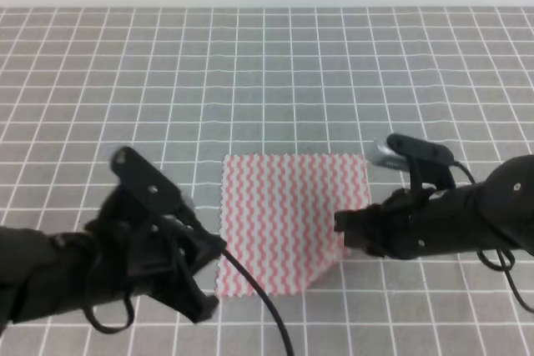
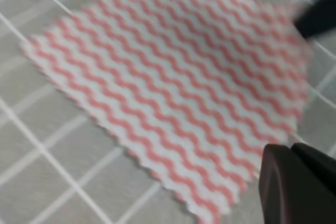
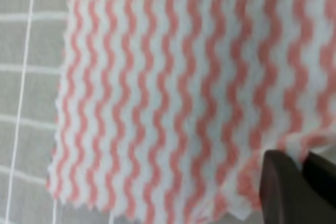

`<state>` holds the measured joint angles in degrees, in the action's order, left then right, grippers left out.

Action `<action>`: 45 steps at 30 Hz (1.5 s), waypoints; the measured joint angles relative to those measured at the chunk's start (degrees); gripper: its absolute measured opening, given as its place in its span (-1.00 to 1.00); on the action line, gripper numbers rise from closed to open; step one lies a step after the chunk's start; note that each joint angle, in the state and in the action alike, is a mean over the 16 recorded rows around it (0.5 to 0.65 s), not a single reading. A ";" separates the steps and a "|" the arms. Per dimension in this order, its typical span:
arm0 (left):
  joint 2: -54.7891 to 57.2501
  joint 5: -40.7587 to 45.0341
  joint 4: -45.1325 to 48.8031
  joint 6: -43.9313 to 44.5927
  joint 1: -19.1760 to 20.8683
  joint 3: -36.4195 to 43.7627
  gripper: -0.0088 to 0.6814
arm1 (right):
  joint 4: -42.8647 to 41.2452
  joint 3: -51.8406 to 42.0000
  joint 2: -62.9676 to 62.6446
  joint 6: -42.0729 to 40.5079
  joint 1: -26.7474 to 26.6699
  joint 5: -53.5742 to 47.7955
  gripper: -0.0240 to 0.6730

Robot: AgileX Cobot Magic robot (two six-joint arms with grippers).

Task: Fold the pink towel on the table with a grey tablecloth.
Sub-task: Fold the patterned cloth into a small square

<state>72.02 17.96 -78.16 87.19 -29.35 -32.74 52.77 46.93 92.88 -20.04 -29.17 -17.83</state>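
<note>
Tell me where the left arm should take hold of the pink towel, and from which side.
Probably its near-left corner: the pink towel lies flat on the grey tablecloth and that corner is free, right beside the left end effector. Come in low from the left and pinch the pinked edge. The right end effector is at the near-right corner, which is lifted and curled.

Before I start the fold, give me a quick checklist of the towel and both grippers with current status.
1. Towel lies flat on the table: mostly ok; near right corner lifted and curled.
2. Right gripper at the towel's right edge: ok, at the lifted corner.
3. Right gripper actually pinching cloth: cannot tell; the wrist view shows cloth against a fingertip only.
4. Left gripper at the near left corner: ok, beside it.
5. Left gripper holding cloth: not yet.
6. Space beyond the towel for folding: ok.
</note>
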 joint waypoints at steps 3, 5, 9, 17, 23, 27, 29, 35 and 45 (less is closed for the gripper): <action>1.56 0.88 -2.10 3.68 0.00 0.00 -0.98 | -0.33 1.00 0.18 -0.09 0.01 0.76 -0.97; 2.54 1.76 -4.15 6.37 0.00 0.00 -0.98 | -0.53 1.66 0.41 -0.17 0.01 1.26 -0.97; 3.84 3.30 -8.59 13.07 0.00 -0.02 -0.85 | -0.79 2.97 1.28 -0.37 0.01 2.11 -0.97; 4.43 4.58 -15.84 26.04 0.00 -0.07 -0.30 | -0.91 5.76 3.44 -1.03 0.03 2.53 -0.97; 4.47 4.33 -18.40 33.47 0.00 -0.10 0.09 | -0.84 7.24 4.57 -1.43 0.03 2.88 -0.97; 4.94 4.76 -19.93 38.02 0.00 -0.08 0.24 | -0.88 7.82 4.88 -1.51 0.04 3.18 -0.97; 5.53 5.06 -20.54 40.04 0.00 -0.09 0.25 | -0.90 8.01 4.99 -1.53 0.04 3.35 -0.97; 8.75 6.18 -21.88 44.92 0.00 -0.13 0.25 | -0.95 8.28 4.99 -1.61 0.07 3.71 -0.97; 15.40 5.92 -22.03 49.62 0.00 -1.54 0.25 | -0.96 8.47 4.75 -1.67 0.12 3.89 -0.97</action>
<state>87.41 23.88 -100.20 136.81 -29.35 -34.28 51.82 55.40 97.63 -21.71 -29.04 -13.93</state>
